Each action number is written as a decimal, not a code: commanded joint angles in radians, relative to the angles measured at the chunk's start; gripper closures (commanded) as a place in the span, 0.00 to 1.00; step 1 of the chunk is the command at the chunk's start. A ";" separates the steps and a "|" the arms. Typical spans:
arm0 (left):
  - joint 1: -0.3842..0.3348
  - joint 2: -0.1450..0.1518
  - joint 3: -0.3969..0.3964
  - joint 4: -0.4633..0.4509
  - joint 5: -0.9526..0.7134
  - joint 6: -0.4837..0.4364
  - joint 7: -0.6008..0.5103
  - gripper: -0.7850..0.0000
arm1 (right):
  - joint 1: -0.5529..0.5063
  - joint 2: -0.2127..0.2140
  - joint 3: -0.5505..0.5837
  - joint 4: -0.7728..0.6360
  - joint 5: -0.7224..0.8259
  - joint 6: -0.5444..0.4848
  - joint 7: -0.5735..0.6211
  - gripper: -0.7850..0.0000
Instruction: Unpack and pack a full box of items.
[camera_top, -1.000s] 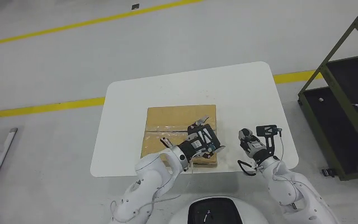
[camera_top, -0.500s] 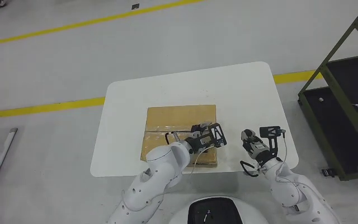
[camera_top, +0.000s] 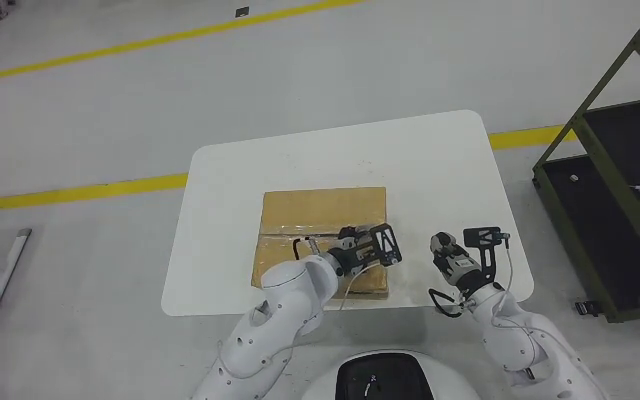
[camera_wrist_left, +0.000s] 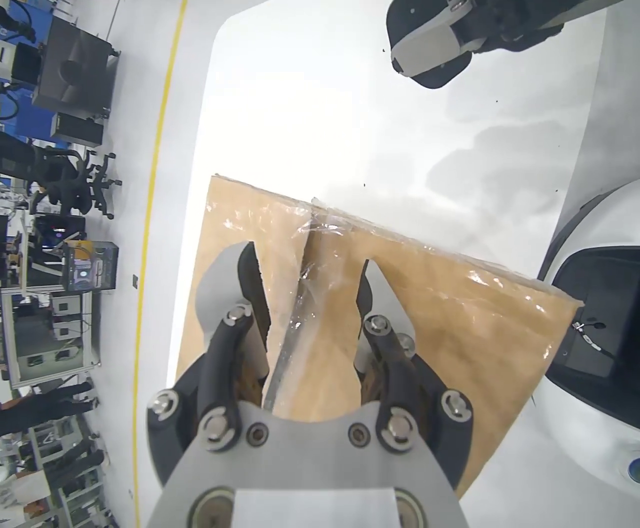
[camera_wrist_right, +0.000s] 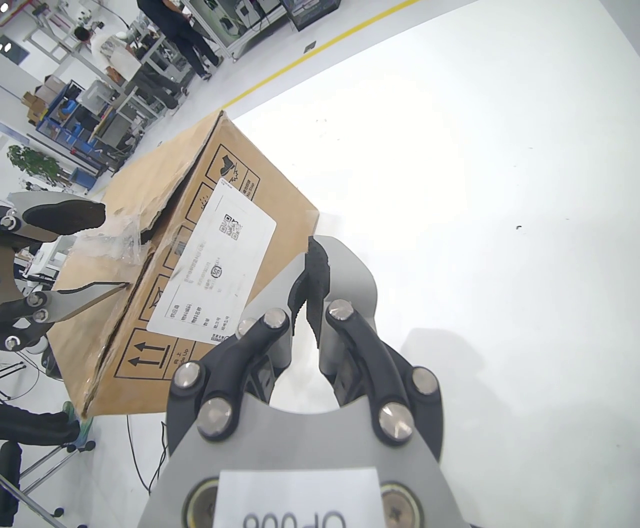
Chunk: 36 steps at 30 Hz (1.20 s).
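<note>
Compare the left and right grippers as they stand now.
The left gripper hangs over the taped seam of the box; the right gripper sits beside the box, over bare table. The left's jaws are spread; the right's are closed on nothing. Both share the same grey-and-black build.

The cardboard box (camera_top: 322, 225) is matt brown, rough and torn along its top seam, where crinkled clear tape (camera_wrist_left: 320, 235) shines glossy. Its side label (camera_wrist_right: 212, 270) is smooth white paper. The table (camera_top: 420, 160) is smooth white with a faint sheen. The left gripper (camera_wrist_left: 310, 257) is brushed metal with black, textured pads (camera_wrist_left: 250, 285).
</note>
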 joint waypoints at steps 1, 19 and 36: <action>-0.002 -0.001 0.001 0.005 0.008 0.000 0.003 0.45 | 0.000 0.000 0.000 0.000 0.001 0.003 0.000 1.00; -0.008 -0.009 0.007 0.031 0.072 0.018 0.017 0.78 | 0.001 0.003 0.000 -0.003 0.011 0.006 -0.005 1.00; 0.072 0.001 -0.143 -0.064 0.044 0.178 0.084 1.00 | 0.029 0.002 -0.007 -0.038 0.121 -0.043 -0.019 1.00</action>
